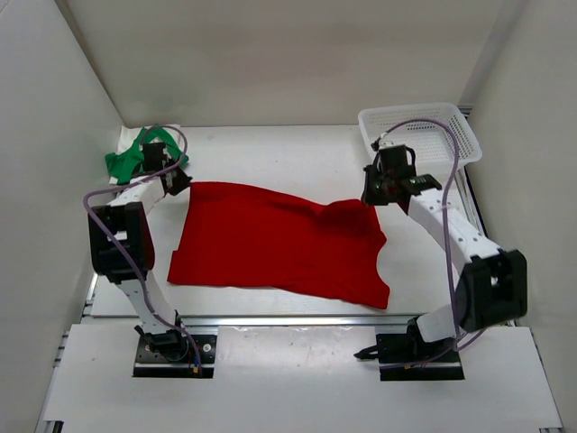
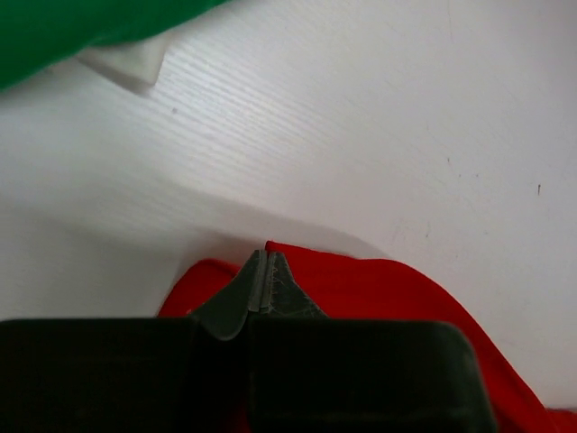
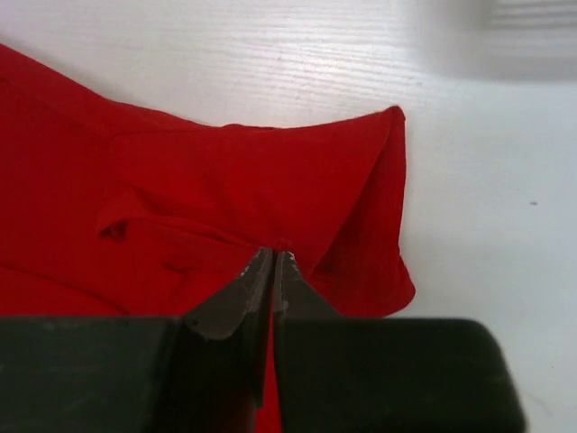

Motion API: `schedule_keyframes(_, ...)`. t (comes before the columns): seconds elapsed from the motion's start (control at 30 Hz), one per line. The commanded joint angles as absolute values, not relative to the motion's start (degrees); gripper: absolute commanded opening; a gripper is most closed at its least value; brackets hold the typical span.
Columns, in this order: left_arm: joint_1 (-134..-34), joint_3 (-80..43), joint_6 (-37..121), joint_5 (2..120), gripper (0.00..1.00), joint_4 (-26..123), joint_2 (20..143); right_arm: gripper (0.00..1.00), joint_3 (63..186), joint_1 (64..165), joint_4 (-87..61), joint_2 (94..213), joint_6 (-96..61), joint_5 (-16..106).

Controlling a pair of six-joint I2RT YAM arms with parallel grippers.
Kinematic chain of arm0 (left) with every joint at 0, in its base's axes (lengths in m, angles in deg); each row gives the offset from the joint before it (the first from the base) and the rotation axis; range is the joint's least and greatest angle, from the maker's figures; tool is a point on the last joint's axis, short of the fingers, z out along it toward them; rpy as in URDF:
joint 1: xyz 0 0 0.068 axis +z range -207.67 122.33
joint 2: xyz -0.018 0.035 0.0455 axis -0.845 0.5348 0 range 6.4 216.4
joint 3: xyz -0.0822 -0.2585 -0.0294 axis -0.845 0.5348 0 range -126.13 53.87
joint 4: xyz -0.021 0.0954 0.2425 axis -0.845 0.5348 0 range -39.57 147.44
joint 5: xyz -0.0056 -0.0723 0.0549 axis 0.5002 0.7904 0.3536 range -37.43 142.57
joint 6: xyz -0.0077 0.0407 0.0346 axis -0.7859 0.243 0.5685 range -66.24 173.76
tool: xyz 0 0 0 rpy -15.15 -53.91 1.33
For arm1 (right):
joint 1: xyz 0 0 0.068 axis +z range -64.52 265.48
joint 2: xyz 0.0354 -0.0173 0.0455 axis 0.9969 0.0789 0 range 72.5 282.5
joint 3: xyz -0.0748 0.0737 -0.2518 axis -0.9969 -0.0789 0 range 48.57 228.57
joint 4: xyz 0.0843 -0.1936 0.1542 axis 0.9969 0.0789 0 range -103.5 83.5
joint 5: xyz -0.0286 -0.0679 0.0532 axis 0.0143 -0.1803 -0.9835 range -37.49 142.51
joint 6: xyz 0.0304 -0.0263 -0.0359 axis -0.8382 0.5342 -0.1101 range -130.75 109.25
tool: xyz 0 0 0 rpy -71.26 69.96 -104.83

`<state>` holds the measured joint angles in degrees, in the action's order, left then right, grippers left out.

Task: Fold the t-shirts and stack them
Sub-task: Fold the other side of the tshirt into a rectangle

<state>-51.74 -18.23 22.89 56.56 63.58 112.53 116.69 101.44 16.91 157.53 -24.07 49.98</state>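
Colours, all plain.
Solid red t-shirt (image 1: 270,242); bright green t-shirt (image 1: 133,158) beyond its left corner; white mesh basket (image 1: 462,135) beyond its right.

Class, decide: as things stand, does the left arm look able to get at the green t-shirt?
Probably not yet: the left end effector is shut on a corner of the red t-shirt. The green t-shirt lies close beyond, nothing between; once freed it likely could.

Robotics lab cell: white enclosure walls (image 1: 288,63), aluminium rail (image 1: 297,318), arm base (image 1: 171,350) bolted at table edge.
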Motion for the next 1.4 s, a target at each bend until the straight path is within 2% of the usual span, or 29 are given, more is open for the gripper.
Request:
schedule_keyframes(0.0, -49.4, -14.4, 22.5, 58.6, 0.0, 61.6, 105.6, 0.0, 111.9, 102.5, 15.7, 149.2, -23.9, 51.2)
schedule_keyframes(0.4, -48.9, -3.2, 25.0, 56.4, 0.0, 62.8, 94.7, 0.0, 96.1, 104.9, 23.3, 126.0, -25.2, 51.5)
schedule_keyframes(0.57, -46.0, 1.6, 23.4, 58.4, 0.0, 62.5, 93.8, 0.0, 88.0, 105.0, 26.0, 121.3, -28.2, 48.6)
schedule_keyframes(0.7, -43.3, 5.7, 21.2, 61.6, 0.0, 61.3, 94.3, 0.0, 87.9, 108.6, 28.6, 118.5, -31.0, 52.5)
schedule_keyframes(0.77, -41.5, 7.0, 19.2, 65.0, 0.01, 60.4, 95.3, 0.0, 89.2, 107.9, 29.2, 119.8, -29.8, 49.9)
schedule_keyframes(0.83, -39.8, 6.7, 18.3, 66.7, 0.04, 60.5, 96.8, 0.0, 91.1, 109.3, 32.3, 122.0, -29.1, 49.0)
schedule_keyframes(0.97, -38.9, 6.1, 17.4, 66.9, 0.18, 60.4, 95.3, 0.01, 93.9, 113.9, 36.4, 122.5, -30.6, 52.1)
schedule_keyframes(1.03, -38.9, 6.2, 16.6, 66.5, 0.25, 60.7, 94.7, 0.02, 95.6, 113.2, 38.6, 122.4, -29.6, 49.9)
schedule_keyframes(1.07, -38.8, 6.1, 16.2, 66.8, 0.25, 59.7, 93.9, 0.06, 96.1, 113.0, 39.9, 122.6, -29.7, 50.6)
schedule_keyframes(1.1, -38.8, 6.4, 15.2, 67.1, 0.32, 59.3, 93.6, 0.08, 96.7, 113.2, 40.4, 122.3, -29.7, 51.6)
schedule_keyframes(1.13, -38.6, 6.6, 14.1, 67.3, 0.42, 58.4, 92.7, 0.16, 97.1, 113.9, 41.4, 122.1, -29.9, 50.9)
schedule_keyframes(1.17, -38.6, 6.7, 13.9, 67.9, 0.44, 58.3, 91.9, 0.21, 97.3, 113.9, 41.9, 122.0, -29.6, 50.3)
schedule_keyframes(1.2, -38.6, 6.9, 13.0, 67.9, 0.44, 57.6, 91.2, 0.31, 96.7, 113.2, 42.6, 122.0, -28.8, 48.9)
schedule_keyframes(1.23, -38.6, 7.4, 12.5, 67.7, 0.42, 56.5, 90.1, 0.35, 96.6, 112.4, 42.7, 122.0, -27.3, 46.5)
schedule_keyframes(1.3, -39.8, 8.6, 11.6, 66.2, 0.38, 54.6, 87.4, 0.33, 96.1, 110.5, 41.4, 121.9, -26.0, 45.5)
schedule_keyframes(1.37, -44.6, 8.3, 12.4, 63.0, 0.37, 54.2, 84.6, 0.2, 96.8, 109.0, 39.0, 122.9, -25.0, 44.3)
